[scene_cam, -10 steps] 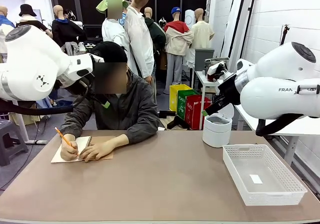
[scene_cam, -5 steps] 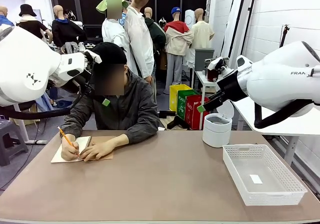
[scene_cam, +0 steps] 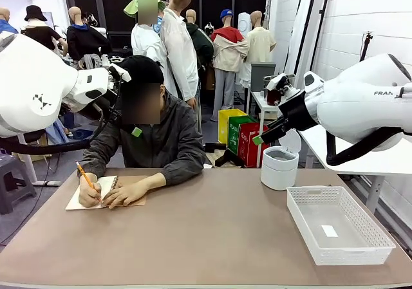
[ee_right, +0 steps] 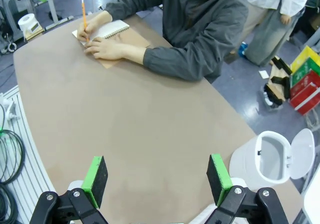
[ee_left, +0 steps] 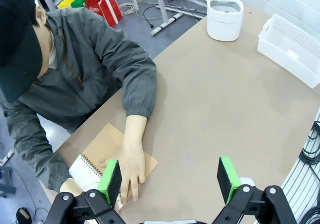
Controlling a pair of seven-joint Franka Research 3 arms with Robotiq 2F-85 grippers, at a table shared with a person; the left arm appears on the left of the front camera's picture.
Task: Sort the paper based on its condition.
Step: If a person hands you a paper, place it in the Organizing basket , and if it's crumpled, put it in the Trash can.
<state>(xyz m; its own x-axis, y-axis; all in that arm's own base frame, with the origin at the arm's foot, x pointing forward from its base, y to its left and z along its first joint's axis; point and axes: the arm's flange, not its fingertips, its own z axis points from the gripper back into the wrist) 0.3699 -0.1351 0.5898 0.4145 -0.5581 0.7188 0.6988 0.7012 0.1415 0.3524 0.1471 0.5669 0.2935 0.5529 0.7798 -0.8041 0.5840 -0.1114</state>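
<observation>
Sorting not started: person writes in notebook, far left; basket near right; left gripper, right gripper open, empty.

Place: a robotics lab or workshop, not a home.
Robots: a white left arm and a white right arm flank 1 brown table.
Walls: white painted brick wall on 1 side, dark glazed partition behind.
Floor: bare grey floor with loose cables.
Storage: yellow, green and red bins standing on the floor beside a white side table.
</observation>
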